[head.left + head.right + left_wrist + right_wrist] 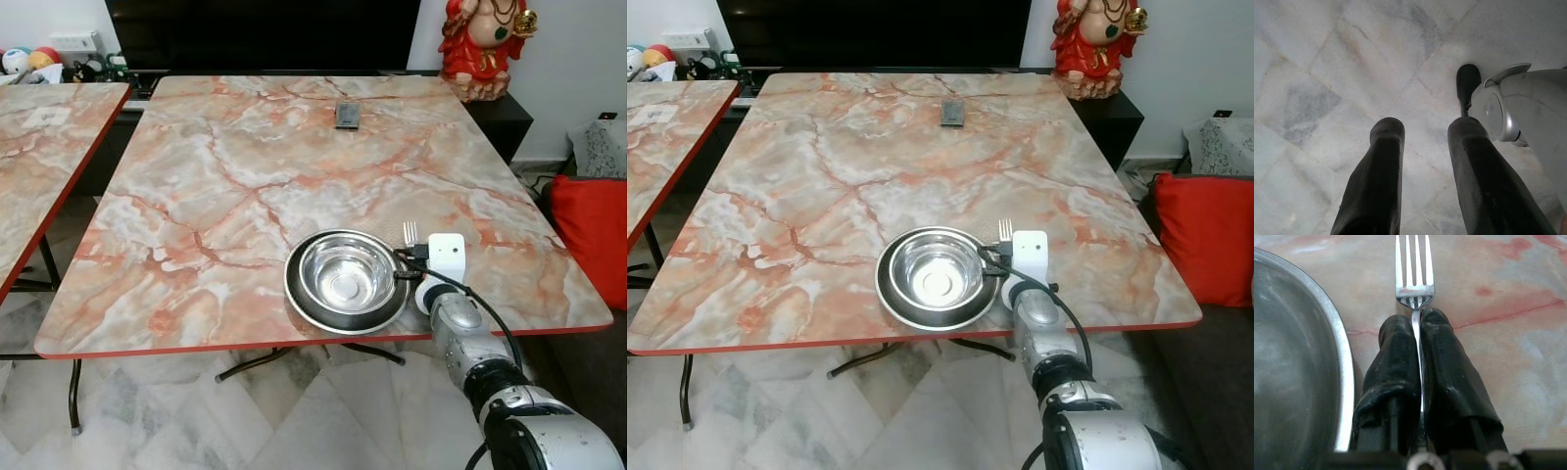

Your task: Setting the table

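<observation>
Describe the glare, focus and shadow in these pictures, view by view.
Left eye view: bright glare in the steel bowl. Right wrist view: fork tines sharp, right pincer close and soft. Left wrist view: left pincer dark against pale floor.

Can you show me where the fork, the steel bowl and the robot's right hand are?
fork (1414, 269): right wrist view, on the tines.
steel bowl (343, 276): left eye view, inside bottom.
right hand (1418, 340): right wrist view, between its fingertips.

right arm (490, 367): reaches forward over the bench's (196, 196) near edge | right gripper (1418, 328): fingers (1396, 357) pinched tight on a fork (1414, 269), tines pointing ahead | left gripper (1422, 134): hangs low, pointing at the floor (1327, 58), fingers (1378, 171) apart
</observation>
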Tool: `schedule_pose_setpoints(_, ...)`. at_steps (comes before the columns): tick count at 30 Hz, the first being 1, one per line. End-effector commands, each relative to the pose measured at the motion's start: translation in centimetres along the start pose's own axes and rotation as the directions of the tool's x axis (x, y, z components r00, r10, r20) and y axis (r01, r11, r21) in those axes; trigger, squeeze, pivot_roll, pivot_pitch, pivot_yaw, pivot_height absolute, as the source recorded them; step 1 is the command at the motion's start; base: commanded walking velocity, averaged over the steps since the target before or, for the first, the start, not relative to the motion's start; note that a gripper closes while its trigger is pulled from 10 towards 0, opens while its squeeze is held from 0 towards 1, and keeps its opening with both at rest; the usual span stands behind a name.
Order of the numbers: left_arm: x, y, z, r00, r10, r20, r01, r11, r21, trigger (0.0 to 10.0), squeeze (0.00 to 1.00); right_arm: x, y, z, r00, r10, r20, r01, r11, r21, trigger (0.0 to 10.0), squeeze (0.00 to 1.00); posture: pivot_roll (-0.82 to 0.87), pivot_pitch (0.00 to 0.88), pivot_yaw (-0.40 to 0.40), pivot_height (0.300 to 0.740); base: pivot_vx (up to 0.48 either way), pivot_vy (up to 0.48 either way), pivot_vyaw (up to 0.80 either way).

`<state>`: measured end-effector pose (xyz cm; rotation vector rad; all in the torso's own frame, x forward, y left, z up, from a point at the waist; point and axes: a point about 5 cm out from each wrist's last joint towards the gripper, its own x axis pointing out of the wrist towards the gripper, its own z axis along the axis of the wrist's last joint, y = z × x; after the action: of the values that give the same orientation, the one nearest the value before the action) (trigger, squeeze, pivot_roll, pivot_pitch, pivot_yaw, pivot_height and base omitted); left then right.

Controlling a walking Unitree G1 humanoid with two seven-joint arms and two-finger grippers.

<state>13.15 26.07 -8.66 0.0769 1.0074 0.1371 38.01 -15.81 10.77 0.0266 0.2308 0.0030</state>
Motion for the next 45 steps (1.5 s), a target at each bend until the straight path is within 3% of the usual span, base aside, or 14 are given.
schedule_pose_setpoints(1,-0.3,0.4,-1.0,1.000,0.003,-0.029,-0.003,1.000,0.013,10.0,0.00,0.1,0.1,0.1,1.000,-0.003,0.000,0.003,1.000,0.008,10.0,0.29,0.05,0.163,-0.004,0.740,0.000,0.000,0.00)
schedule_pose_setpoints(8,-0.3,0.5,-1.1,1.000,0.000,-0.030,0.000,1.000,0.017,10.0,0.00,0.0,-0.2,0.0,1.000,-0.019,-0.003,0.019,1.000,0.007,10.0,0.24,0.05,0.165,-0.003,0.740,0.000,0.000,0.00)
schedule_pose_setpoints(14,-0.3,0.3,-1.0,1.000,-0.003,-0.029,0.004,1.000,0.020,10.0,0.00,0.0,-0.2,0.0,1.000,-0.018,-0.003,0.018,1.000,-0.003,10.0,0.32,0.05,0.164,-0.002,0.740,0.000,0.000,0.00)
schedule_pose_setpoints(23,-0.2,-0.5,-1.2,0.999,-0.010,-0.031,0.011,1.000,0.021,10.0,0.00,0.0,-0.2,0.0,1.000,-0.026,0.000,0.026,1.000,-0.005,10.0,0.26,0.05,0.163,-0.001,0.740,0.000,0.000,0.00)
schedule_pose_setpoints(27,-0.2,-0.7,-1.4,0.999,-0.011,-0.033,0.012,1.000,0.021,10.0,0.00,0.0,-0.2,-0.1,1.000,-0.023,-0.002,0.023,1.000,-0.006,10.0,0.32,0.05,0.164,-0.002,0.740,0.000,0.000,0.00)
schedule_pose_setpoints(28,-0.2,-0.7,-1.4,0.999,-0.011,-0.033,0.012,1.000,0.021,10.0,0.00,0.0,-0.2,-0.1,1.000,-0.023,-0.003,0.023,1.000,-0.006,10.0,0.72,0.05,0.164,-0.002,0.740,0.000,0.000,0.00)
schedule_pose_setpoints(29,-0.2,-0.7,-1.4,0.999,-0.012,-0.034,0.012,1.000,0.021,10.0,0.00,0.0,-0.2,-0.1,1.000,-0.023,-0.003,0.023,1.000,-0.007,10.0,0.81,0.05,0.164,-0.002,0.740,0.000,0.000,0.00)
schedule_pose_setpoints(30,-0.2,-0.8,-1.4,0.999,-0.012,-0.034,0.012,1.000,0.021,10.0,0.00,0.0,-0.2,-0.1,1.000,-0.023,-0.004,0.023,1.000,-0.008,10.0,0.81,0.05,0.164,-0.002,0.740,0.000,0.000,0.00)
schedule_pose_setpoints(32,-0.3,-0.8,-1.5,0.999,-0.011,-0.035,0.012,1.000,0.021,10.0,0.00,0.0,-0.3,-0.1,1.000,-0.026,-0.004,0.026,1.000,-0.009,10.0,0.72,0.05,0.164,-0.002,0.740,0.000,0.000,0.00)
schedule_pose_setpoints(33,-0.3,-0.7,-1.5,0.999,-0.011,-0.035,0.012,1.000,0.021,10.0,0.00,0.0,-0.3,-0.1,1.000,-0.027,-0.004,0.027,1.000,-0.010,10.0,0.62,0.05,0.164,-0.002,0.740,0.000,0.000,0.00)
schedule_pose_setpoints(34,-0.3,-0.7,-1.5,0.999,-0.011,-0.035,0.011,1.000,0.021,10.0,0.00,0.0,-0.3,-0.1,1.000,-0.028,-0.003,0.028,1.000,-0.009,10.0,0.31,0.05,0.164,-0.002,0.740,0.000,0.000,0.00)
schedule_pose_setpoints(35,-0.3,-0.7,-1.5,0.999,-0.010,-0.035,0.011,1.000,0.021,10.0,0.00,0.0,-0.3,-0.1,1.000,-0.029,-0.002,0.029,1.000,-0.009,10.0,0.31,0.05,0.164,-0.002,0.740,0.000,0.000,0.00)
schedule_pose_setpoints(36,-0.3,-0.7,-1.5,0.999,-0.010,-0.035,0.011,1.000,0.021,10.0,0.00,0.0,-0.3,-0.1,1.000,-0.030,-0.001,0.030,1.000,-0.009,10.0,0.00,0.05,0.164,-0.002,0.740,0.000,0.000,0.00)
schedule_pose_setpoints(45,-0.4,-0.5,-1.7,0.999,-0.008,-0.036,0.008,1.000,0.021,10.0,0.00,0.0,-0.3,-0.2,0.999,-0.032,0.000,0.032,0.999,-0.008,10.0,0.00,0.05,0.162,-0.002,0.740,0.000,0.000,0.00)
